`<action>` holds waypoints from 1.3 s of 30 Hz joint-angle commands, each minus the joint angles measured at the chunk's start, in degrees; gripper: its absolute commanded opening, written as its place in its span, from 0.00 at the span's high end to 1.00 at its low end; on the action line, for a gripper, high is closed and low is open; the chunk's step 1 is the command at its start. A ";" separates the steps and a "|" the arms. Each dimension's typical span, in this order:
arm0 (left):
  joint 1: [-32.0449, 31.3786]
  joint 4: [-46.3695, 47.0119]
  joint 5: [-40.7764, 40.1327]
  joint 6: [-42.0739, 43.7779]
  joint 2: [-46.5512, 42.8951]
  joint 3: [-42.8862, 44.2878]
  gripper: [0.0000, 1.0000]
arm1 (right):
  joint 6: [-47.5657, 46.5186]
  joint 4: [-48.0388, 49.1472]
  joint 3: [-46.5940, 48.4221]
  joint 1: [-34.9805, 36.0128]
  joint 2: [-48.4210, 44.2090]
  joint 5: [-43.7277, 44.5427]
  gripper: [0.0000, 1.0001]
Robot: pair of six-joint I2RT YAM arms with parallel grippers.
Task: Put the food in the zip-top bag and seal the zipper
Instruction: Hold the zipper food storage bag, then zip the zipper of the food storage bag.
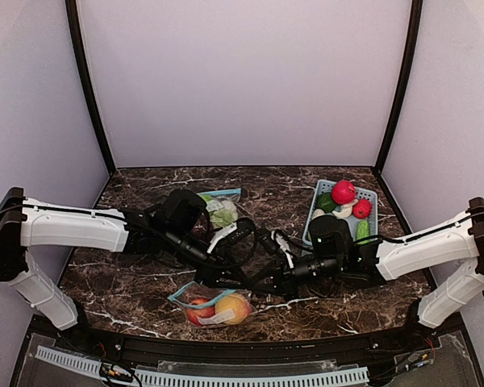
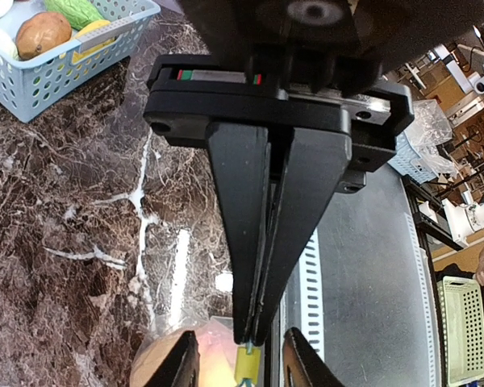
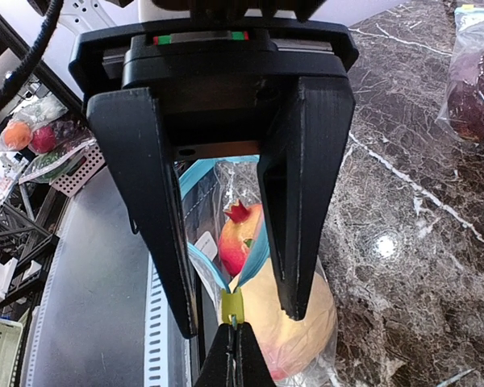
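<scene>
1. Tabletop (image 1: 137,290): dark brown marble pattern with white veins, glossy.
2. Zip-top bag (image 1: 214,305), near front edge at centre: clear plastic with a blue zipper strip, standing upright, holding a red fruit and a yellow-orange fruit.
3. Second clear bag (image 1: 221,208), farther back, left of centre: holds pale green and white pieces.
4. Light-blue slotted basket (image 1: 369,197), back right: holds red, green and white food.

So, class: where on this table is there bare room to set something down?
Free: front corners either side of the front bag; back strip behind the back bag. Crowded: centre, arms crossing, and by the basket.
</scene>
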 commanded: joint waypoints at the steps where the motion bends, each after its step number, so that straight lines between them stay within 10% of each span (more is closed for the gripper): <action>1: 0.08 -3.08 0.94 2.17 0.41 1.42 0.65 | -1.07 -0.03 0.80 -0.46 -1.02 0.16 1.00; 39: 0.04 -2.98 -2.13 1.68 -0.91 -0.97 0.99 | 0.22 -11.74 0.73 -0.77 -6.26 16.89 1.00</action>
